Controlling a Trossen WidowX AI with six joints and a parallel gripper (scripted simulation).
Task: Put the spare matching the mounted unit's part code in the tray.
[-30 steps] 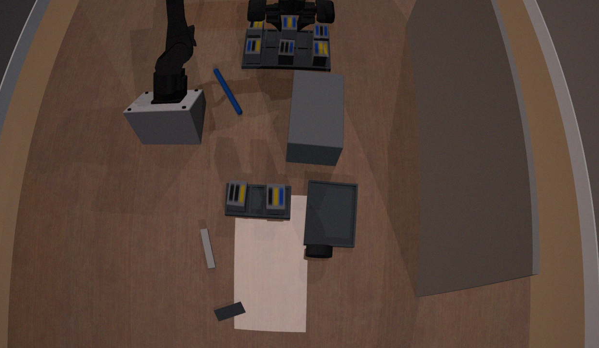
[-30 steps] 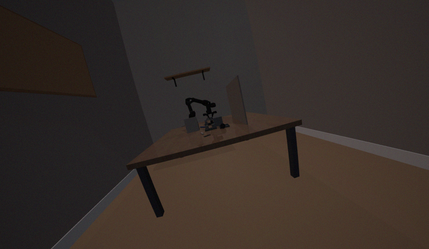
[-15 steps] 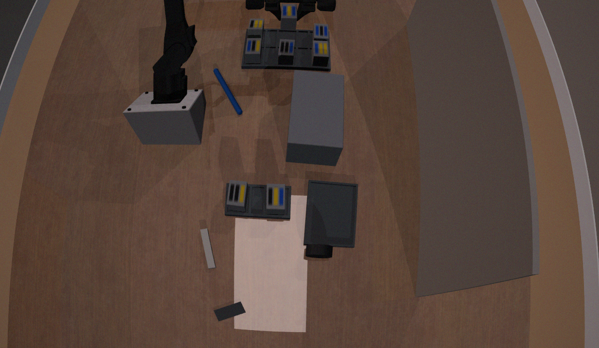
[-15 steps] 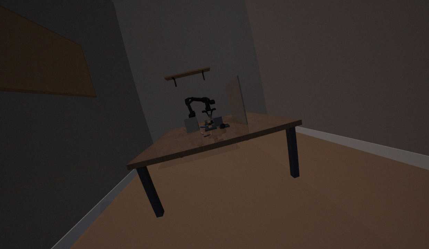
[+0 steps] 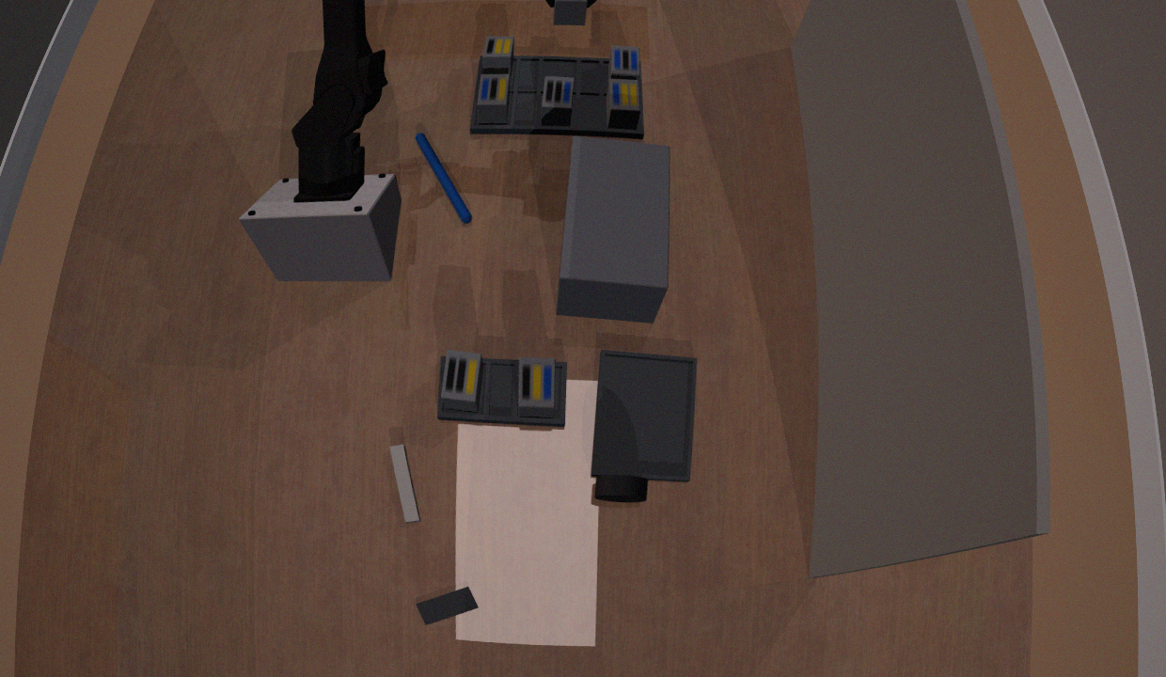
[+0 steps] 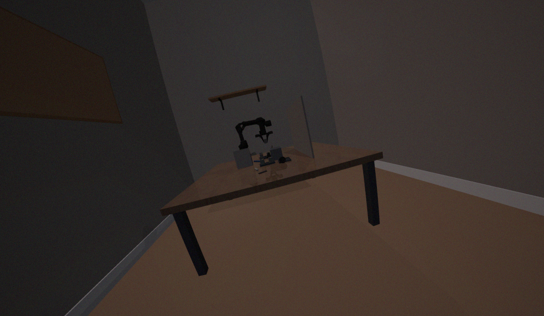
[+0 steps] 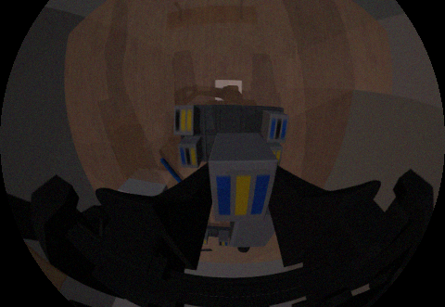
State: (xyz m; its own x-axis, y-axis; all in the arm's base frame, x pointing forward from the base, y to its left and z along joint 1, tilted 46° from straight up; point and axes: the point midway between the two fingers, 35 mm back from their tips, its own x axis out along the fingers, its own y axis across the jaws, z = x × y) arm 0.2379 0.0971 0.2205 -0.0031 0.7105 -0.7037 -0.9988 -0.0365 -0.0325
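Dim light overall, exterior darkest and a bit grainy, top shows soft overlapping shadows on the counter, wrist noisy with strong fisheye curve and black corners, the jaws near-black, light source not visible.
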